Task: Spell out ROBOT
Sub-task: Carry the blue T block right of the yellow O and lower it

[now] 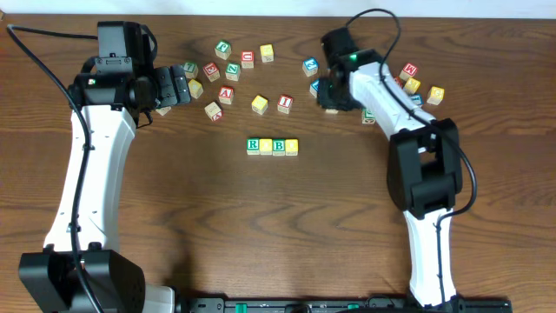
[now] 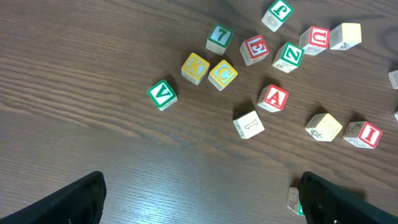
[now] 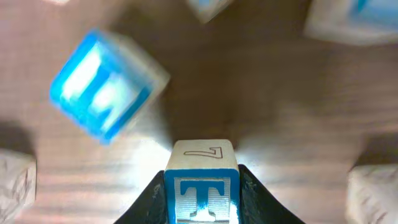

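Observation:
Mid-table stands a row of cubes: green R [image 1: 253, 146], a yellow-faced cube [image 1: 266, 146], green B [image 1: 279, 146] and a second yellow-faced cube [image 1: 292, 146], all touching. The blue-lettered T cube [image 3: 202, 186] sits between the black fingers of my right gripper [image 3: 202, 196], which is shut on its two sides just above the wood. From overhead that right gripper [image 1: 329, 97] is at the back right of the row, and the T cube is hidden beneath it. My left gripper [image 2: 202, 205] is open over bare wood at the back left [image 1: 182, 87], holding nothing.
Loose cubes lie across the back: a green V [image 2: 162, 94], yellow K [image 2: 194, 68], yellow C [image 2: 222, 74], red A [image 2: 273, 98] ahead of the left gripper. A small cube [image 2: 293, 200] lies well below its right finger. A blurred blue cube [image 3: 102, 84] lies beyond the T. Several cubes [image 1: 420, 88] cluster at the back right.

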Controlling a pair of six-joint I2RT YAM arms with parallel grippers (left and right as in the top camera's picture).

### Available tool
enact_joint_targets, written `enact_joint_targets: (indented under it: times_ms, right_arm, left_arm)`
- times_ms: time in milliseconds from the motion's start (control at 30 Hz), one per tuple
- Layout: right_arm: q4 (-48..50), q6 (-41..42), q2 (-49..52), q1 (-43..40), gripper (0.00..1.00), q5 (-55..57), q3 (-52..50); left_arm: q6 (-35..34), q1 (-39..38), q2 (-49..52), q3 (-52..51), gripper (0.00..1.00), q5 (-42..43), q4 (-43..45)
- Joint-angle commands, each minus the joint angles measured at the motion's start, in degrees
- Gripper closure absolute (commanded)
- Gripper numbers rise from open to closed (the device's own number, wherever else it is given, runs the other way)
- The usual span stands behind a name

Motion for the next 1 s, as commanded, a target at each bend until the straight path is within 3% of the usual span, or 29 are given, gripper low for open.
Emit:
enact_joint_targets:
  times_ms: [0,467,967]
  right_arm:
    - [-2.80,-0.55,0.50,2.82,0.73,-1.79,-0.55]
    - [-15.47,-0.35,0.50,6.08,0.74,-5.88,-0.55]
    - [-18.29,-1.92,0.50,6.12,0.73,-11.72,-0.55]
  left_arm:
    - [0.31,0.09,-0.42,1.31,0.03,-0.35,-0.15]
    - [0.31,0.09,-0.42,1.31,0.03,-0.33,-0.15]
    - [0.33,0.09,-0.42,1.31,0.03,-0.35,-0.13]
